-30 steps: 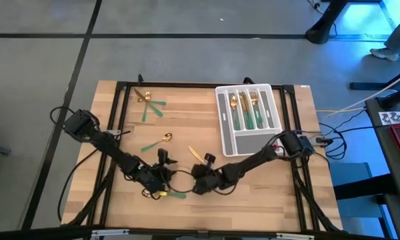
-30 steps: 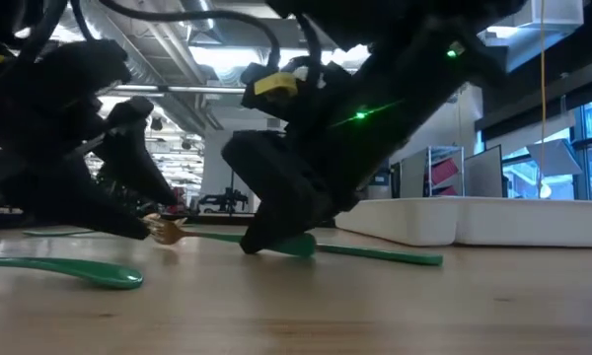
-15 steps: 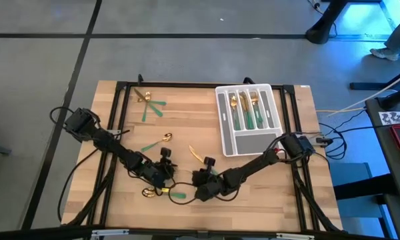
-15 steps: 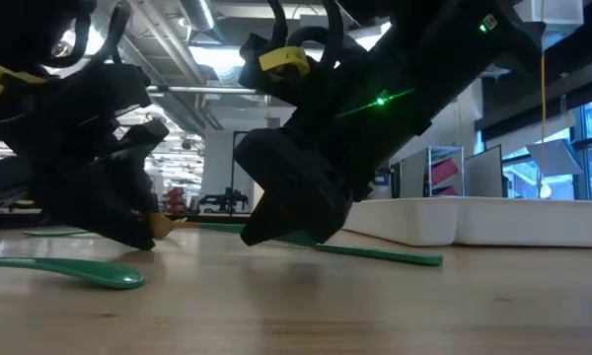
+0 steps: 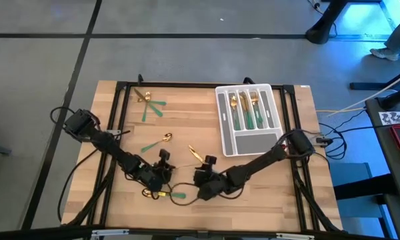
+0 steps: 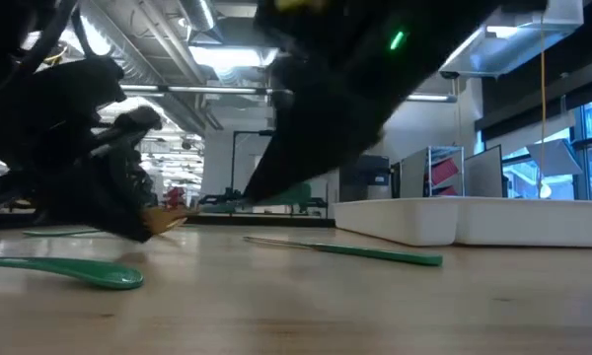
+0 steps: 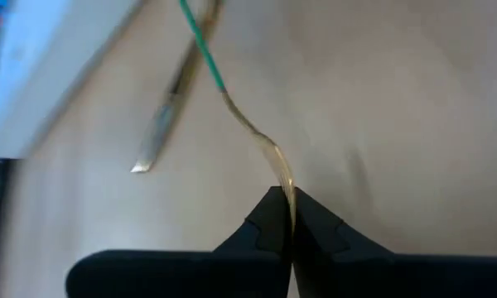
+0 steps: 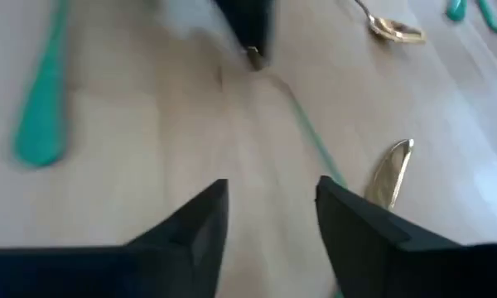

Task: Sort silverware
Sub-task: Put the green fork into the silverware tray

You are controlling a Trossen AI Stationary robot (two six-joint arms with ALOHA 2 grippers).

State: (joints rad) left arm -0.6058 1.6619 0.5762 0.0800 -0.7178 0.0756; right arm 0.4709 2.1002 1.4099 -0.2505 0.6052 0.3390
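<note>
left claw [image 7: 283,217] pinching fork [image 7: 257,136]

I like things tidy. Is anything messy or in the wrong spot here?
Yes. Several pieces of silverware lie scattered loose on the table instead of in the tray, where only a few sit in slots. The left tool pinches one piece by its gold head.

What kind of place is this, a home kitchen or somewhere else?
Probably a lab or open workshop, not a kitchen. The wooden table stands on a bare grey floor, the low view shows exposed ceiling ducts and office shelving behind, and cables run off the table.
</note>
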